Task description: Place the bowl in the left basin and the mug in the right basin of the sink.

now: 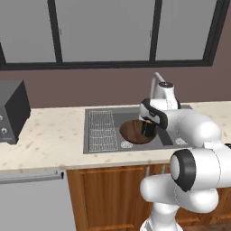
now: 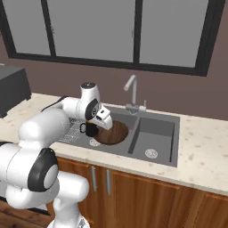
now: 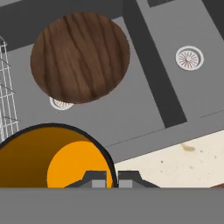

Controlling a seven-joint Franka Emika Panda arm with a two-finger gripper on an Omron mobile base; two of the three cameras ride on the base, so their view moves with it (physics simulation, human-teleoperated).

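The dark wood bowl (image 1: 133,132) (image 2: 114,133) (image 3: 81,57) lies in the left basin (image 1: 121,115) (image 2: 117,118) (image 3: 116,120) of the sink, partly over its drain (image 3: 61,104). My gripper (image 1: 146,123) (image 2: 91,125) (image 3: 112,179) is shut on the rim of the black mug (image 1: 147,129) (image 2: 89,129) (image 3: 52,159) with the orange inside. It holds the mug above the front part of the left basin, beside the bowl. The narrower right basin (image 2: 153,133) (image 3: 192,87) holds nothing but its drain (image 2: 151,153) (image 3: 189,57).
A wire rack (image 1: 101,131) (image 2: 67,132) (image 3: 6,96) borders the left basin. The curved faucet (image 1: 155,83) (image 2: 131,87) rises behind the sink. A dark appliance (image 1: 11,110) (image 2: 11,89) stands on the speckled counter (image 1: 45,140) (image 2: 200,142) (image 3: 175,162).
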